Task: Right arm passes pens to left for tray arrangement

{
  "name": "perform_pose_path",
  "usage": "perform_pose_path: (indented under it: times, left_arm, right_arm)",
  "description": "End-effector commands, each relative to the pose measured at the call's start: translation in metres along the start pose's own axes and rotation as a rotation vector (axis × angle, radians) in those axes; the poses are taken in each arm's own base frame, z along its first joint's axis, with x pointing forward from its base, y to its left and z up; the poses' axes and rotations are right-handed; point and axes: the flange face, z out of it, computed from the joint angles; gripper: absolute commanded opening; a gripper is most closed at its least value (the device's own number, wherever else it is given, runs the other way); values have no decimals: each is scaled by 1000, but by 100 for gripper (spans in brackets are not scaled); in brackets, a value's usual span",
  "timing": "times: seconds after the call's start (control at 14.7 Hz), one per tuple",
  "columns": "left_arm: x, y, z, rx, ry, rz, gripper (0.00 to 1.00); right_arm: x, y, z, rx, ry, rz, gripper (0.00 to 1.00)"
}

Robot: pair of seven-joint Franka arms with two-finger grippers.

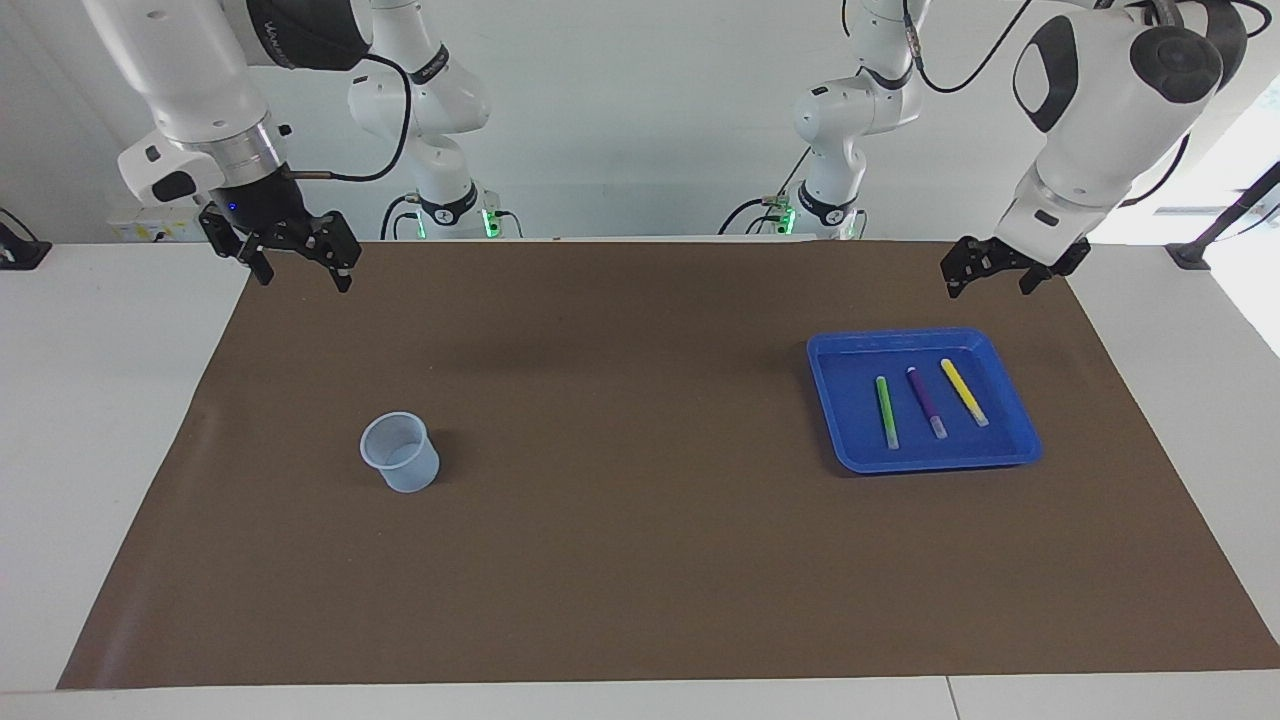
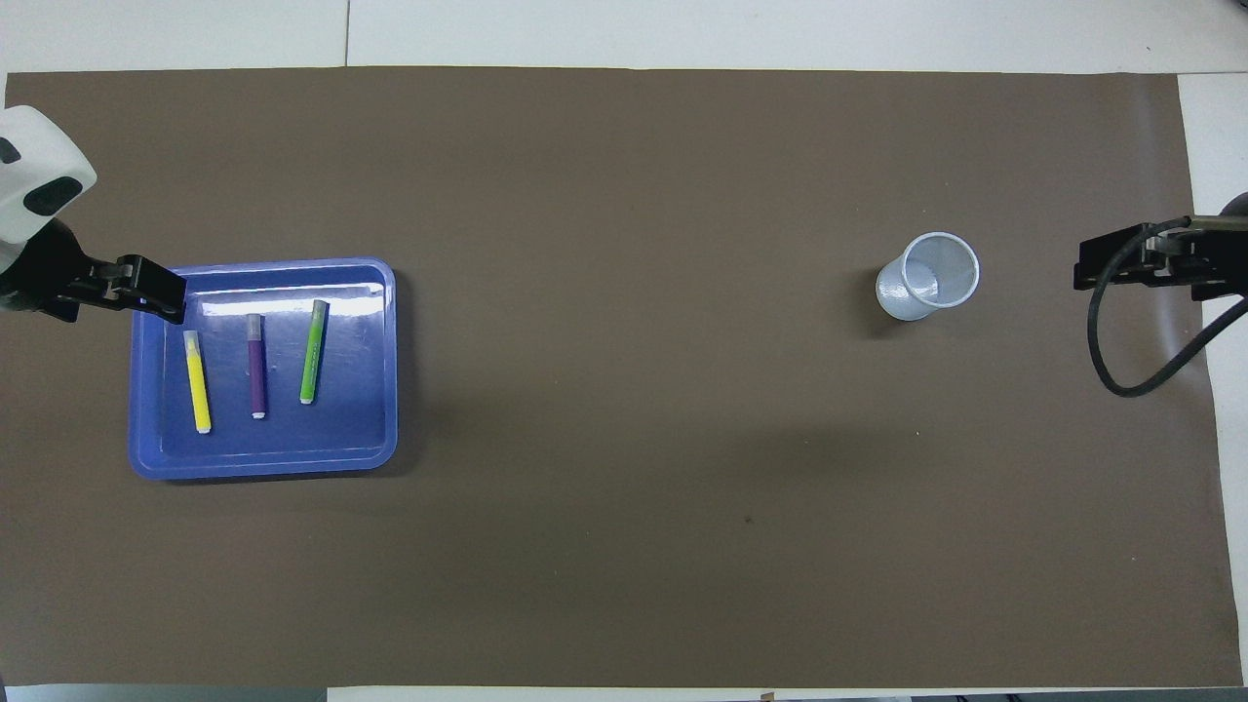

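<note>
My left gripper (image 1: 1008, 270) and right gripper (image 1: 297, 259) hang open, empty. The three slim plastic marker pens (image 1: 927, 401) in the shallow blue plastic tray (image 1: 1013, 448) look light, stiff, slippery: I'd pinch mid-barrel.

Facing and overhead cameras, both high, share the table (image 1: 640, 600).

Both arms hang raised, left claw (image 1: 1008, 272) and right claw (image 1: 297, 262) open, empty.
</note>
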Motion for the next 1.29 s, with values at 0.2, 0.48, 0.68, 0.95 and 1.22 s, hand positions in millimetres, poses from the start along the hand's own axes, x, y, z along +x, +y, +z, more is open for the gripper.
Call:
perform_pose_path:
  times: [0.2, 0.48, 0.68, 0.95, 1.22]
  left_arm:
    - [2, 6, 8, -39, 7, -58, 100]
    - [1, 13, -30, -41, 1, -40, 100]
    - [0, 14, -31, -66, 8, -38, 100]
    - [-1, 15, -32, -68, 31, -38, 100]
    - [4, 16, -32, -69, 60, -43, 100]
  right_arm:
    - [-4, 5, 1, -9, -34, -7, 100]
    - [-5, 3, 1, -9, -34, -10, 100]
    - [-4, 3, 1, -7, -30, -5, 100]
    - [-5, 3, 1, -9, -32, -5, 100]
    - [-4, 4, 2, -9, -34, -4, 100]
